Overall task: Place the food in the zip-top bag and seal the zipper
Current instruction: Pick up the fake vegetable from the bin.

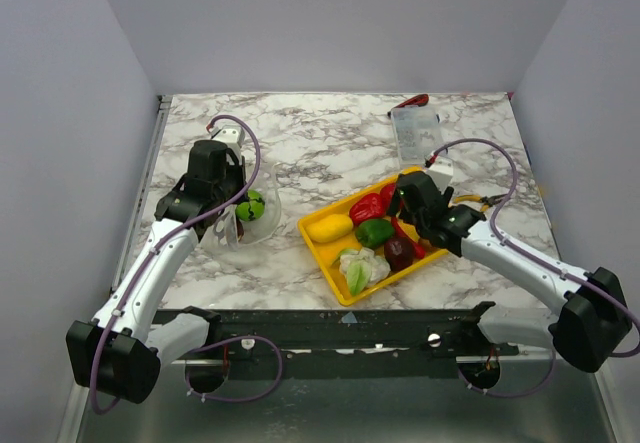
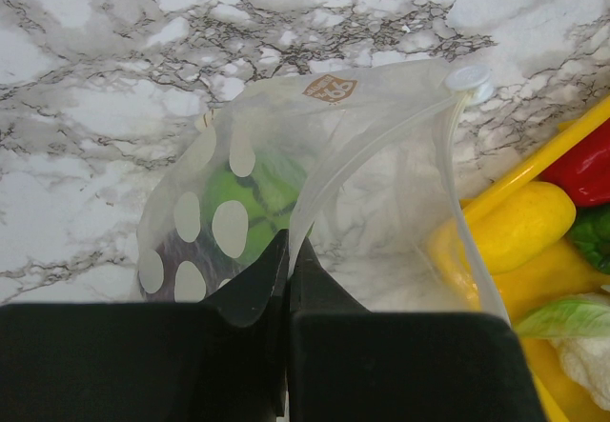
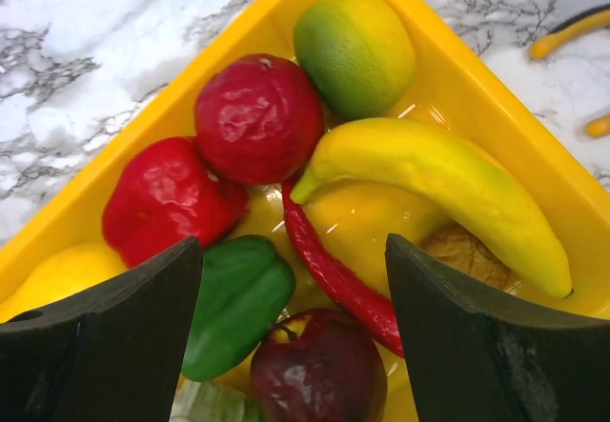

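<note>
Where view is blocked: left fingers (image 2: 191, 365) hide the near edge of the bag (image 2: 381, 155); a dark piece low inside it is too blurred to name; from above, the right arm covers the far corner of the tray (image 1: 318, 256).
Cut off: the right wrist view shows only part of the tray.
Table (image 1: 330, 143): white marble, grey veins.
Room: plain pale walls (image 1: 330, 23) on three sides.
Box (image 1: 415, 131): clear, at the far edge, beyond the tray.
Bag: on the table left of the tray, clear with pale dots, mouth gaping, one green piece (image 2: 248, 203) inside.
Zipper (image 2: 381, 160): unsealed, white slider (image 2: 470, 79) at one end.
Food (image 3: 257, 117): mostly in the tray, including banana (image 3: 438, 189) and red pepper (image 3: 167, 198).
Left gripper (image 2: 288, 246): clenched on the bag's wall.
Right gripper (image 3: 293, 241): fingers spread wide just above the food, grasping nothing.
</note>
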{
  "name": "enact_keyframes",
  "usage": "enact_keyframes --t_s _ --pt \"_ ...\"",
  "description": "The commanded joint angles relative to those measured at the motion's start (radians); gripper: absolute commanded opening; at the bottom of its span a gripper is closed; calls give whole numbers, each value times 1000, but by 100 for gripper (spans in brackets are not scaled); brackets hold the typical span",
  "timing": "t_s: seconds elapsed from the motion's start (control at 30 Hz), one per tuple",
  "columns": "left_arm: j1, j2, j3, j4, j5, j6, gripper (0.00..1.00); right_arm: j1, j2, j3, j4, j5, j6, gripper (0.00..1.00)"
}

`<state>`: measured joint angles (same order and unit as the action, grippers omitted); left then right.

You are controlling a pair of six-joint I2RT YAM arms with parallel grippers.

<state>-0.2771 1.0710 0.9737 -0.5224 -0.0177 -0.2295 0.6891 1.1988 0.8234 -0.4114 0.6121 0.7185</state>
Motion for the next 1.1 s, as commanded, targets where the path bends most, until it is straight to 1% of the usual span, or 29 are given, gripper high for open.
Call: enact_keyframes --t_s 0.0,0.03,0.1,0.13,0.27,0.33,0.53,0.73,0.8,0.97,1.0,1.07 --pt "-1 5 10 -2 15 -2 0 -49 14 -18 -6 -193 -18 79" --pt "-1 6 10 -2 16 -2 0 -49 28 -13 27 -278 -66 79" --pt "-1 7 10 -3 17 -2 0 -49 66 7 50 -394 -115 81" --pt "-1 6 9 -3 17 -2 0 -48 83 15 49 -418 -120 83" --pt "-1 4 8 -3 15 -1 0 -48 133 17 48 -457 -147 96" --pt "1 5 8 -3 15 -1 0 -49 159 16 48 -469 -179 100" --pt "-1 18 15 -5 17 -2 0 -48 236 23 84 -478 -256 100" --pt "0 13 10 -4 15 -1 0 -49 312 65 97 -508 -278 100" --pt "-1 12 10 -5 13 0 0 -47 318 66 106 -535 -281 100" --pt "-1 15 11 -4 15 0 0 -47 292 52 115 -545 -278 100" --pt "-1 15 11 -5 16 -1 0 -46 289 50 116 -546 -275 99" --pt "-1 17 13 -4 18 -1 0 -46 283 47 114 -553 -267 95"
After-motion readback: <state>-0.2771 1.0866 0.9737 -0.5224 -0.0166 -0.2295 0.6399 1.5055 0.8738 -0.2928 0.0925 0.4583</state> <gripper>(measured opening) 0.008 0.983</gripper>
